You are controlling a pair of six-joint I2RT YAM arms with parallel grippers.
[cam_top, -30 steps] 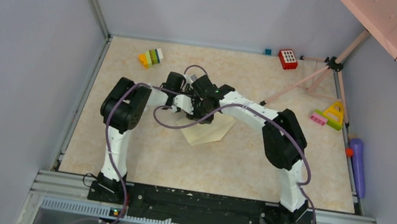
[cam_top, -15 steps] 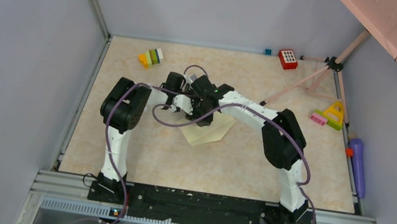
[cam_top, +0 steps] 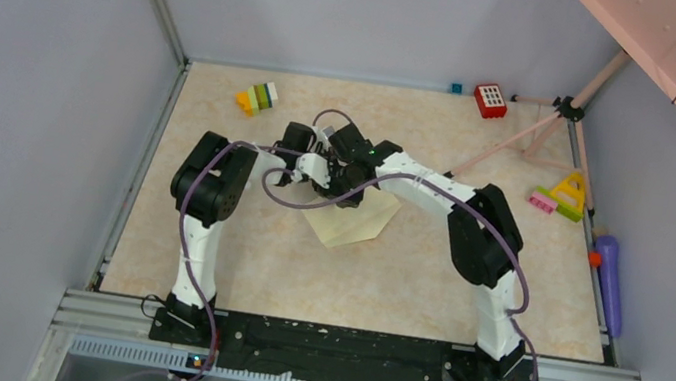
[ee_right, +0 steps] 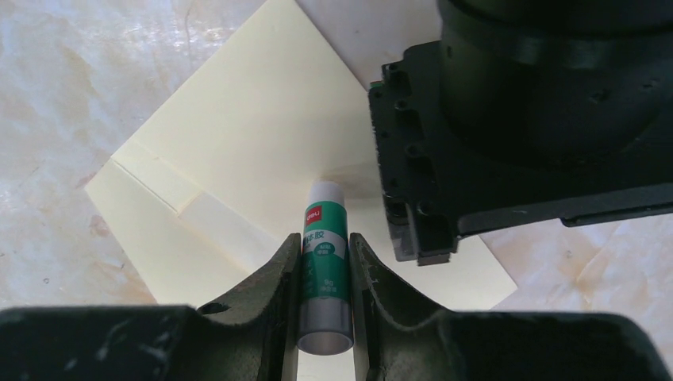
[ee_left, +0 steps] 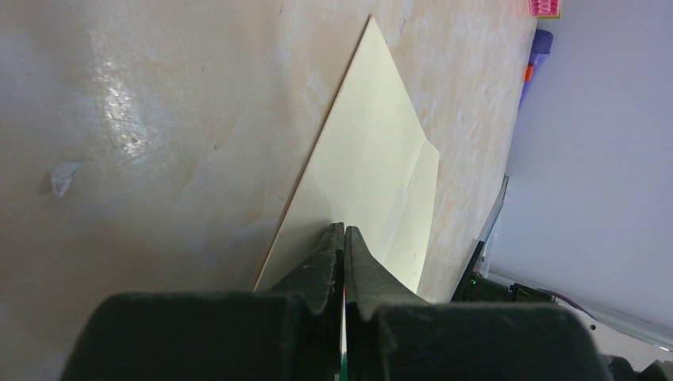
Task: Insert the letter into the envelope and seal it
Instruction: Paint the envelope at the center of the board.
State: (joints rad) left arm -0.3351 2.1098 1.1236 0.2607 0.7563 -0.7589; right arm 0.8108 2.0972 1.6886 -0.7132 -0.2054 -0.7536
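The pale cream envelope [cam_top: 350,223] lies flat mid-table, also seen in the left wrist view [ee_left: 373,143] and the right wrist view [ee_right: 230,143]. A fold band [ee_right: 186,208] crosses its left part. My right gripper [ee_right: 324,238] is shut on a green and white glue stick [ee_right: 324,266], whose white tip rests on the envelope's paper. My left gripper [ee_left: 343,232] is shut, its tips down on the envelope's far part; its black body [ee_right: 540,119] sits just right of the glue stick. Both wrists meet over the envelope's far part [cam_top: 332,171]. The letter is out of view.
Coloured blocks [cam_top: 257,98] lie at the far left and a red toy [cam_top: 490,100] at the far wall. A pink tripod [cam_top: 547,121], yellow and pink blocks [cam_top: 560,197] and a purple cylinder [cam_top: 609,277] line the right side. A small paper scrap [ee_left: 62,176] lies on the table.
The right wrist has shifted slightly over the envelope, and the left arm's cable has shifted. The envelope has stayed put.
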